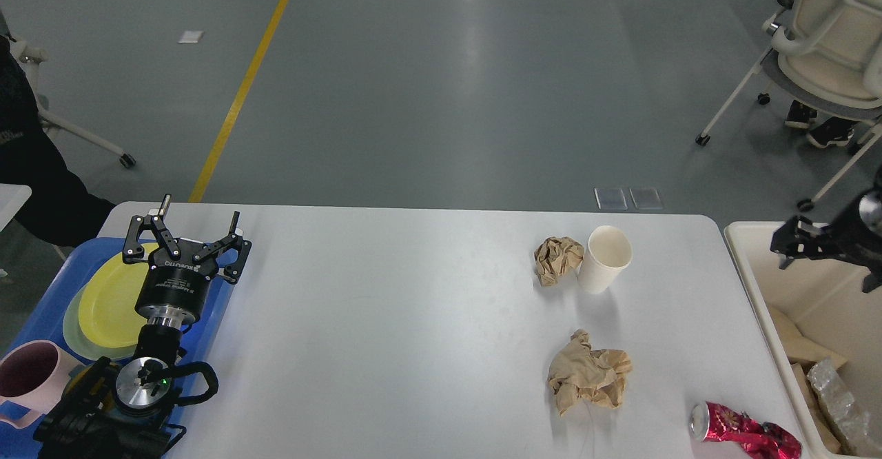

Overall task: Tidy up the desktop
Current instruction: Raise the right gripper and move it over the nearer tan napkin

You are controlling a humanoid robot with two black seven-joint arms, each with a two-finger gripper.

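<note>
**A:** Where does the desktop sit?

**B:** It fills the middle of the head view, a wide white top with rounded corners. I'll place everything else against the paper cup, which stands upright toward the table's far right.

**A:** What is closest to the cup?

**B:** A small crumpled ball of brown paper, just to the left of the cup, touching or nearly so. Nearer to the camera than the cup lies a bigger wad of crumpled brown paper, clearly apart from it. Nearer still, and a little right of the cup, a crushed red can lies on its side at the table's front edge.

**A:** And past the table's edge?

**B:** Right of the cup, off the table, stands a cream bin with some scraps inside. Far to the left of the cup a blue tray holds a yellow plate stacked on a paler one, with a pink mug at the tray's near end.

**A:** The grippers?

**B:** The left gripper hangs over the tray's right edge, far left of the cup, its two fingers spread wide and holding nothing. The right gripper is over the bin, right of the cup; it is dark and seen end-on, so I cannot tell whether its fingers are apart or together.
</note>
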